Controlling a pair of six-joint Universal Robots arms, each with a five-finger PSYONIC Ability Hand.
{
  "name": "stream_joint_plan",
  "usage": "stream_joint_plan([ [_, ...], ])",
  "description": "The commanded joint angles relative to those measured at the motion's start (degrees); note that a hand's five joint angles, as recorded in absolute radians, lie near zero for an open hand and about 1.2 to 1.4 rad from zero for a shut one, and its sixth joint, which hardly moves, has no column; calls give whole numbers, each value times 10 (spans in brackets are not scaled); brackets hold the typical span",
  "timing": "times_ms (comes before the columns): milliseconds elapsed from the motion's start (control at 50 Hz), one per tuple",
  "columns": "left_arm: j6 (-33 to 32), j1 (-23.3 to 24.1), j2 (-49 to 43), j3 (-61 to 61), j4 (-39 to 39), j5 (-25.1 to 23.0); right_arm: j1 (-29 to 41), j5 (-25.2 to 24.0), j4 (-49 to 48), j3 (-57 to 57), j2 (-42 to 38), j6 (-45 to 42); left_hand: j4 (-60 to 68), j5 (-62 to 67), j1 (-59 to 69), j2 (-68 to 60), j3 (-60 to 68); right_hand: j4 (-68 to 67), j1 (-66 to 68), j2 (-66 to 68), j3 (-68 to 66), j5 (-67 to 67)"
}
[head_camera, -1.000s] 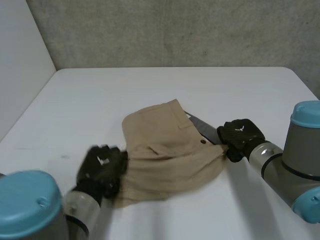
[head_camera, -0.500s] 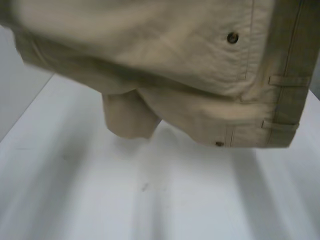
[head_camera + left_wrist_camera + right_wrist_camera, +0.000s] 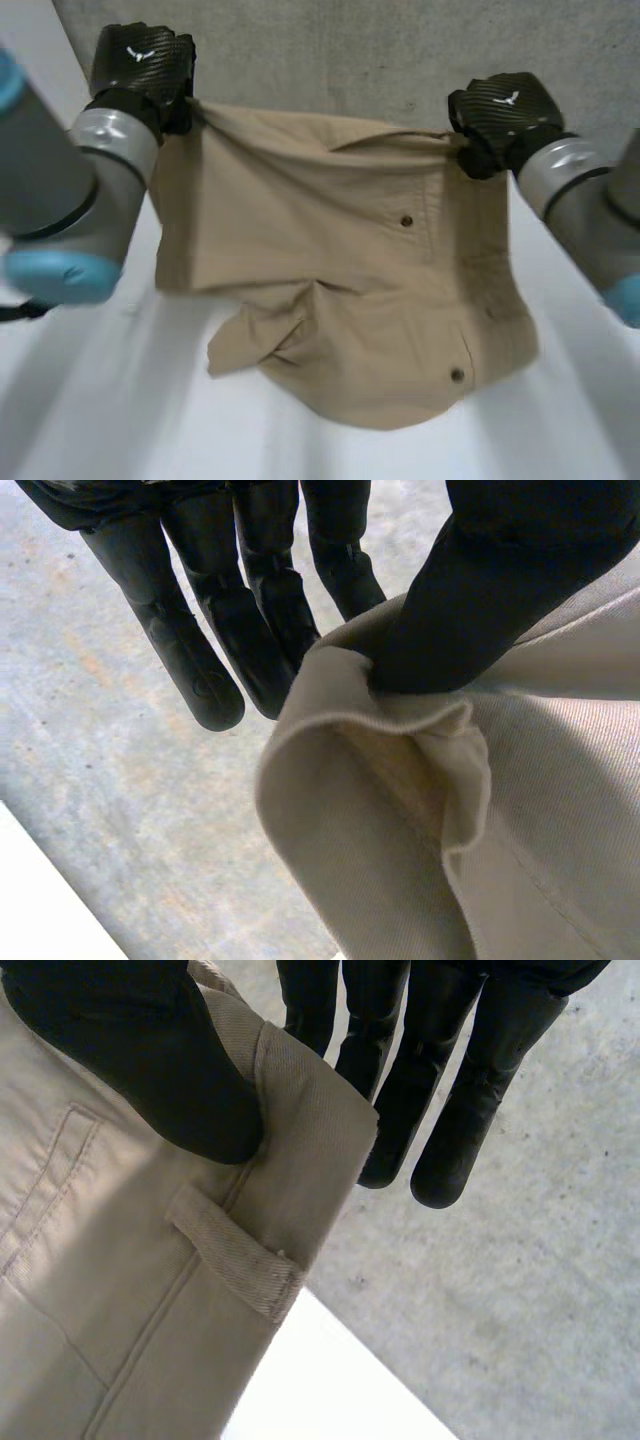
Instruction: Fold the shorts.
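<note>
Tan shorts (image 3: 350, 290) hang spread in the air between two black robot hands. The left hand (image 3: 140, 65) pinches one top corner of the cloth between thumb and fingers. The right hand (image 3: 500, 115) pinches the other top corner, at the waistband beside a belt loop (image 3: 235, 1260). Below the hands, the cloth hangs over a white counter (image 3: 90, 410). A grey concrete wall (image 3: 340, 60) stands behind.

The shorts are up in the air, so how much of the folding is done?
Picked up: the shorts hang spread out above the table. In hand: the left hand pinches one top corner, the right hand the other, by a belt loop. Left: every fold; no tidy crease shows, and the lower part hangs crumpled.
</note>
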State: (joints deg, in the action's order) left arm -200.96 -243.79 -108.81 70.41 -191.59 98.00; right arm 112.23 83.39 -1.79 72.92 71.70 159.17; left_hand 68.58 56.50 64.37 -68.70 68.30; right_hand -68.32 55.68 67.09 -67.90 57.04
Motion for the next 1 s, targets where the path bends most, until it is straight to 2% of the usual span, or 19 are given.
stream_joint_plan([
  [20,-3,-16,-89,-163,-134,21,16,56,-226,-38,-44,3,114,135,156,-113,117,-117,243,129,-121,130],
  [40,-3,-17,-91,-178,-148,24,17,63,-272,-45,-41,2,114,135,156,-113,117,-117,243,129,-121,130],
  [120,-3,-16,-87,-222,-196,28,15,69,-329,-56,-23,5,114,135,156,-113,117,-117,243,129,-121,130],
  [260,6,-10,-38,-185,-202,28,24,66,-312,-50,11,5,114,135,156,-113,117,-117,243,129,-121,130],
  [400,27,-12,56,-9,-204,25,28,54,-223,-23,15,3,114,135,156,-113,117,-117,243,129,-121,130],
  [520,40,-11,104,187,-202,21,28,15,-134,43,2,-5,114,135,156,-113,117,-117,243,129,-121,130],
  [620,40,-7,103,334,-204,18,27,16,-89,95,-32,-21,114,135,156,-113,117,-117,243,129,-121,130],
  [720,36,2,91,416,-190,21,20,12,-75,151,-38,-37,114,135,156,-113,117,-117,243,129,-121,130],
  [800,30,17,90,461,-143,21,20,0,-60,199,-36,-66,114,135,156,-113,117,-117,243,129,-121,130],
  [880,15,21,102,478,-49,21,19,-9,-15,242,-27,-137,114,135,156,-113,117,-117,243,129,-121,130],
  [900,12,20,110,481,-4,20,19,-5,2,254,-17,-162,114,135,156,-113,117,-117,243,129,-121,130],
  [1000,11,20,122,482,112,19,15,-5,43,288,21,-214,114,135,156,-113,117,-117,243,129,-121,130],
])
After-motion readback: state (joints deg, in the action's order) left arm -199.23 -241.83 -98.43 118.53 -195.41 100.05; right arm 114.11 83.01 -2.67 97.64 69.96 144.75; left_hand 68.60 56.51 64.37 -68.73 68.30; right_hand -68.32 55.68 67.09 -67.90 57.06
